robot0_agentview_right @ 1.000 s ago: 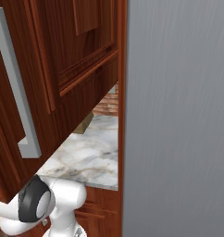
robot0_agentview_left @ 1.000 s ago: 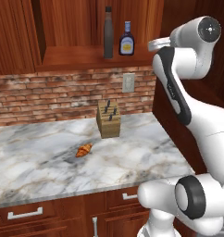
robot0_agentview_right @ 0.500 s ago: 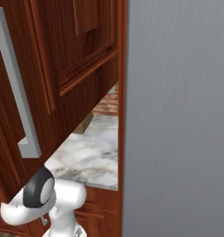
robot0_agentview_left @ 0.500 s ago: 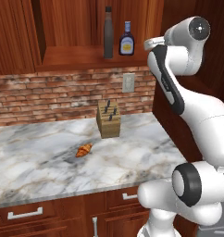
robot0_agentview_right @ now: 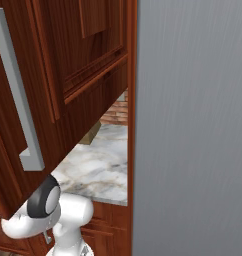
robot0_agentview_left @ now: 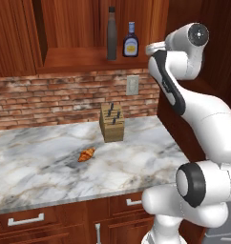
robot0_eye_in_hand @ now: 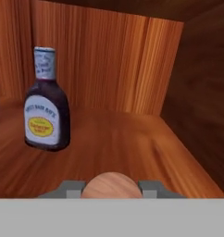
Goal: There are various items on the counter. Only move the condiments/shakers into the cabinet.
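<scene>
**Operator:** Reddish wood takes up the far left of my left base view, the wall cabinet (robot0_agentview_left: 65, 57) with its flat shelf board. Below it I see the marble counter (robot0_agentview_left: 41, 167), and on that the croissant (robot0_agentview_left: 86, 154) lies well apart from everything but the knife block (robot0_agentview_left: 112, 122), which stands upright near the brick wall.

**Second:** And on the shelf?

**Operator:** Moving right, I have the tall dark-brown bottle (robot0_agentview_left: 111, 33) upright on the board, with the dark-blue bottle (robot0_agentview_left: 131, 46) just beside it on its right, apart from it. In my hand view that blue bottle (robot0_eye_in_hand: 46, 109) stands upright at the left, yellow label facing me, on the bare shelf.

**Second:** What about the tool?

**Operator:** Further right in the left base view my arm reaches up to shelf level, at the cabinet's right end. In the hand view the gripper (robot0_eye_in_hand: 112, 187) is closed down narrow on the brown shaker (robot0_eye_in_hand: 111, 185); I see its rounded wooden top between the two fingertips (robot0_eye_in_hand: 72, 187), low over the shelf board and to the right of the blue bottle. I cannot tell whether the shaker touches the board.
</scene>
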### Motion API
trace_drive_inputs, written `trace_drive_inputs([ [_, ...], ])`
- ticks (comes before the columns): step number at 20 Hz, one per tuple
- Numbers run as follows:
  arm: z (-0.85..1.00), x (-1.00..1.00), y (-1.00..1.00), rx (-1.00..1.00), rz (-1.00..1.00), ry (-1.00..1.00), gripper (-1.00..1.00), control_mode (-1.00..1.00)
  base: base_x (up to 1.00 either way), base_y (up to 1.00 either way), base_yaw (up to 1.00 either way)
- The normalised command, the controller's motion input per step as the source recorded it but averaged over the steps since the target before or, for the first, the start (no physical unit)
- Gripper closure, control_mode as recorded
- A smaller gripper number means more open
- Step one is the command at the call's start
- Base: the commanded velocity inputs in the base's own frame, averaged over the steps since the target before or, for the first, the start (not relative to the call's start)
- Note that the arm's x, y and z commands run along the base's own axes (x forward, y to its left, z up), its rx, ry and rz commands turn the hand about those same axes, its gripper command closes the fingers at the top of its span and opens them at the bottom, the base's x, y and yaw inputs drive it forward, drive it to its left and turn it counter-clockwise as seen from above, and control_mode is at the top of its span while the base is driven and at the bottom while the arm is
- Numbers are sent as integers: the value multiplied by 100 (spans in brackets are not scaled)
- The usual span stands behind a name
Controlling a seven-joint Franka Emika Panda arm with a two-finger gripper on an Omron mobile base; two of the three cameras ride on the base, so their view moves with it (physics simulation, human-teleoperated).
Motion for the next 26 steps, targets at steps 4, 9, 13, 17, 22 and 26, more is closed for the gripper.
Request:
trace_drive_inputs([
  [4,24,26,0,3,0,7,100,-100,0,0,0],
  [9,18,25,-3,2,0,2,100,-100,0,0,0],
  [13,-6,33,-9,-2,2,0,100,-100,0,0,0],
  [17,-24,22,-14,-5,4,-1,100,-100,0,0,0],
  [22,-6,19,-9,-3,2,-6,100,-100,0,0,0],
  [26,-10,14,-3,-3,2,-6,100,-100,0,0,0],
])
